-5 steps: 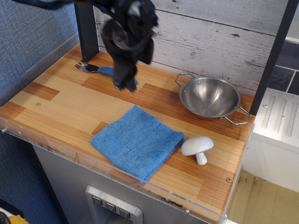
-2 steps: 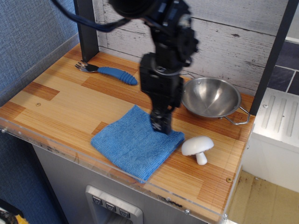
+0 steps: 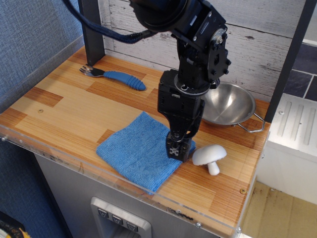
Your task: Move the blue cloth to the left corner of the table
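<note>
The blue cloth lies folded and flat on the wooden table, near the front edge at the middle. My gripper points down at the cloth's right corner, touching or just above it. Its black fingers are seen edge-on, so I cannot tell whether they are open or shut. The arm hides the cloth's far right edge.
A white toy mushroom lies just right of the gripper. A steel bowl sits at the back right, partly behind the arm. A blue-handled fork lies at the back left by a black post. A clear acrylic strip edges the front.
The arm has swung from above the fork at the back left, right and forward, and come down onto the cloth's right corner. The cloth has not moved.
</note>
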`<state>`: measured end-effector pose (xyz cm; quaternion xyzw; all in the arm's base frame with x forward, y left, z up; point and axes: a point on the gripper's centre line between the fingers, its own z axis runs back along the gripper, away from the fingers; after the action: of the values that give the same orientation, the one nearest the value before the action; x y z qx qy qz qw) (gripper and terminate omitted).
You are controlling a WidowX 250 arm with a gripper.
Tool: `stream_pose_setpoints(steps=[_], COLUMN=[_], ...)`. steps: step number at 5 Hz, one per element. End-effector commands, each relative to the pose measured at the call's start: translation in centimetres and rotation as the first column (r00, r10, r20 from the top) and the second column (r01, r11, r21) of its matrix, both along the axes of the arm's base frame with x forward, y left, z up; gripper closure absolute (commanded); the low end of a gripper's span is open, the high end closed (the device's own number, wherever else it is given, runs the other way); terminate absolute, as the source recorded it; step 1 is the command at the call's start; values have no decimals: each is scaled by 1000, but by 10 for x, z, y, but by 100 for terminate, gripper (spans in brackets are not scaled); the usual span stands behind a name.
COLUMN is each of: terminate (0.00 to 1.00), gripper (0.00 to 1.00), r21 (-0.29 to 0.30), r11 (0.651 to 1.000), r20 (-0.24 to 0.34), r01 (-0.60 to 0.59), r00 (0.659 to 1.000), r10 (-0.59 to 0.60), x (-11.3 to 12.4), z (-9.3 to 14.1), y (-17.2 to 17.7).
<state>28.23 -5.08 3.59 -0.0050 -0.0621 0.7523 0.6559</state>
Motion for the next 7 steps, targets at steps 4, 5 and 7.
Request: stream_pose_setpoints(steps=[4,5,7], terminate=[0,0,0], gripper=[0,0,0], r21=[47,48,51], r11=[999,999,997], r20=[-32,-50,-82], r01=[12,21,49], r00=[999,999,996], r10=[-11,-19,-45], x=[-15,-16,-15], z=[-1,-10,-23], y=[24,27,31])
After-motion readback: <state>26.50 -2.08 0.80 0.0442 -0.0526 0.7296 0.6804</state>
